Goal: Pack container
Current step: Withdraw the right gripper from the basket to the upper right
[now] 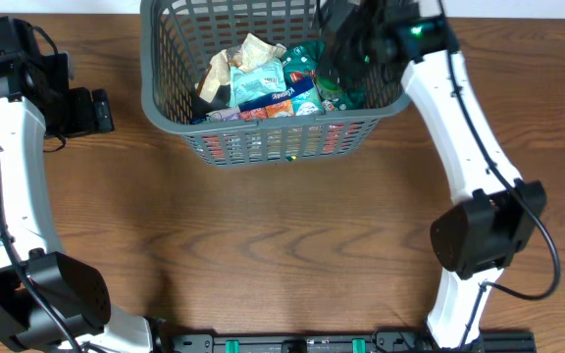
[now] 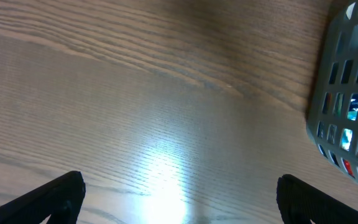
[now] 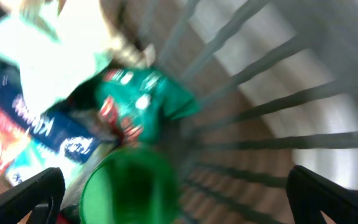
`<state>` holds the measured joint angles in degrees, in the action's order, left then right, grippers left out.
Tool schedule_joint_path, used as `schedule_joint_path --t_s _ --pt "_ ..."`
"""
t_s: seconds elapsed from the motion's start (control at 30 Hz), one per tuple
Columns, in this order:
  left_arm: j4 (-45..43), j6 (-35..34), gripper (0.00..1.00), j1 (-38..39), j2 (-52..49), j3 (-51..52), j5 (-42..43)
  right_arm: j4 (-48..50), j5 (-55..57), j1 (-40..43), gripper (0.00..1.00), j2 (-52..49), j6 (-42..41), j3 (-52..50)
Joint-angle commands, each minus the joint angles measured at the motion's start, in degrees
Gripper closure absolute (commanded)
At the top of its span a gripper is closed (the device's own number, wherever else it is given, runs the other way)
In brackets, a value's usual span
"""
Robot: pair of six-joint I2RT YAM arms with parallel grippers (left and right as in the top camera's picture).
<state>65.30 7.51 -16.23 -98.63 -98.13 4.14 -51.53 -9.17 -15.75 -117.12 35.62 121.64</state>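
The container, a large dark grey lattice basket (image 1: pixel 263 137), stands at the table's far middle and holds several grocery packets, among them a blue and white packet (image 1: pixel 275 90) and a green packet (image 3: pixel 151 93). Its corner shows in the left wrist view (image 2: pixel 347 106). My right gripper (image 1: pixel 346 54) is inside the basket's right end, open (image 3: pixel 173 199), with a green-lidded jar (image 3: pixel 129 186) below and between its fingers, not gripped. My left gripper (image 1: pixel 96 110) is open (image 2: pixel 179 199) and empty over bare table left of the basket.
The wooden table (image 1: pixel 263 245) stretches in front of the basket. The basket's slotted wall (image 3: pixel 278 106) is close on the right of my right gripper. The arm bases stand at the near edge.
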Motion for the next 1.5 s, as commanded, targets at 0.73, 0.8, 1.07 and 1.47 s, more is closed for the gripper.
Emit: schedule_joint_path --t_s 0.73,0.8,1.07,1.47 --pt "-13.0 4.1 0.01 0.1 1.1 -3.0 0.2 4.6 28.1 17.9 0.01 11.1 -44.0 11.0" --pt "-13.0 7.8 0.01 0.9 2.0 -3.0 0.1 0.4 27.8 20.7 0.01 11.1 -49.1 11.0" --pt "-10.8 10.4 0.01 5.7 8.8 -2.8 -0.7 -13.2 26.2 26.5 0.01 12.0 -52.3 11.0" --pt "-11.4 10.2 0.01 8.6 25.8 10.5 -0.7 -26.3 24.2 26.9 0.01 19.6 -52.9 9.2"
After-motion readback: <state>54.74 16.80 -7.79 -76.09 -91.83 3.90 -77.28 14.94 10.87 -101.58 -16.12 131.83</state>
